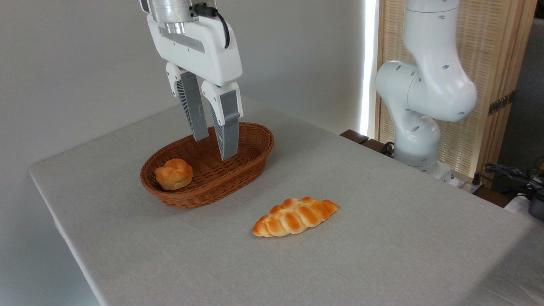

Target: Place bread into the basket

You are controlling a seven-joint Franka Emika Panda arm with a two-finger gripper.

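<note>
the bread, a small round knotted bun w/ glossy golden-orange top and paler base, sat inside the basket at its near-left end, touching the inner wall. basket was an oval of brown woven wicker, low sloping sides, ribbed weave visible on floor and rim, much wider than the bun. it stood on a table covered w/ pale grey cloth, fine matte texture.

gripper hung above the basket's middle, white plastic body w/ two long grey ribbed fingers pointing down, tips spread apart w/ nothing between them, so released and empty. fingertips looked to be over the basket's interior, right of the bun and apart from it; whether they dipped below the rim, can't tell.

a longer braided loaf, pointed ends, shiny orange crust w/ paler seams, lay flat on the cloth to the right of the basket and nearer the camera, apart from it. smooth white rounded arm base stood at the table's far right edge, in front of a slatted wood screen.
</note>
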